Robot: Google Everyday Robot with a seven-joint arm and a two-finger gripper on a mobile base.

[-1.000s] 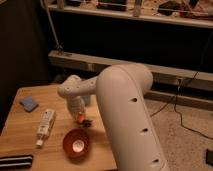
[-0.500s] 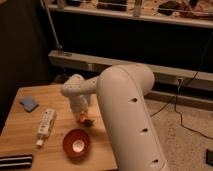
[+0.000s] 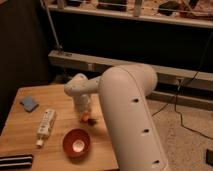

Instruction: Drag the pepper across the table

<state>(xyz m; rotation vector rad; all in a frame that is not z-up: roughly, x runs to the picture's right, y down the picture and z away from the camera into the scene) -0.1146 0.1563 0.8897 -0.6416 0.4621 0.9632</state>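
Pepper (image 3: 90, 119) lies near the middle of the table (image 3: 56, 98), a small orange thing mostly hidden under the gripper (image 3: 85, 114), which hangs straight down on it from the big white arm (image 3: 131, 112). Whether the claw is spread or pinching I cannot tell (its tip is lost against the pepper). The round orange-red bowl (image 3: 76, 143) sits just in front of the pepper, toward the near edge. A white tube (image 3: 46, 125) lies to the left, a blue pad (image 3: 29, 103) sits near the far left corner, and a dark flat object (image 3: 15, 161) rests at the front left edge.
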